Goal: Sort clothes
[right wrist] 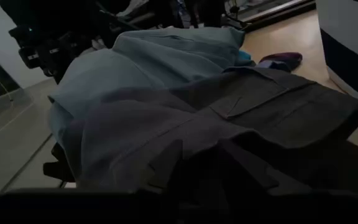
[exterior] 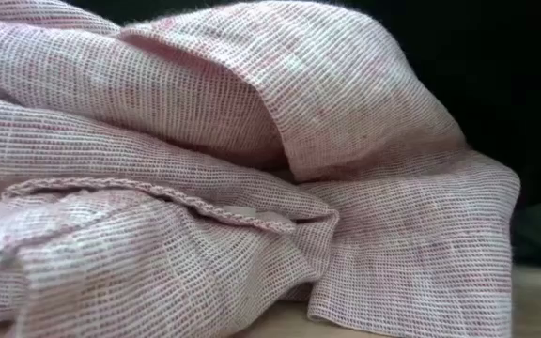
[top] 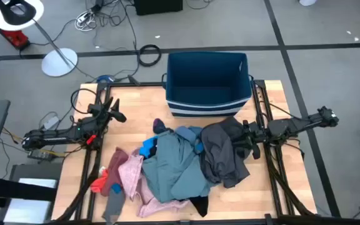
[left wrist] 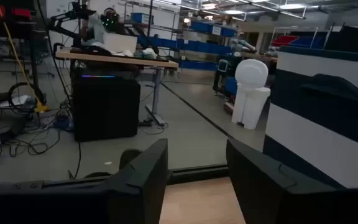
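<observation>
A pile of clothes lies on the wooden table: a teal-grey garment (top: pixel 174 165) in the middle, a dark grey one (top: pixel 220 153) on its right, a pink one (top: pixel 133 178) at the near left that fills the low view (exterior: pixel 252 169), and bright blue (top: pixel 147 149), red-orange (top: pixel 100 183) and black (top: pixel 199 203) pieces. My right gripper (top: pixel 242 136) is open, down at the dark grey garment's right side (right wrist: pixel 247 106). My left gripper (top: pixel 119 115) is open and empty over the table's far left (left wrist: pixel 197 180). My right gripper's open fingers (right wrist: pixel 166 165) come level from the table's right and stand in the folds at the dark grey garment's right edge (right wrist: pixel 204 149). The garment lies on the table and the pile. Whether the fingers touch the cloth cannot be told.
A dark blue bin with white stripes (top: pixel 208 84) stands at the table's far edge, behind the pile. A purple sock (top: pixel 158 125) lies near it. A grey piece (top: pixel 112 206) lies at the near left edge. Bare wood shows at the far left (top: pixel 136 103).
</observation>
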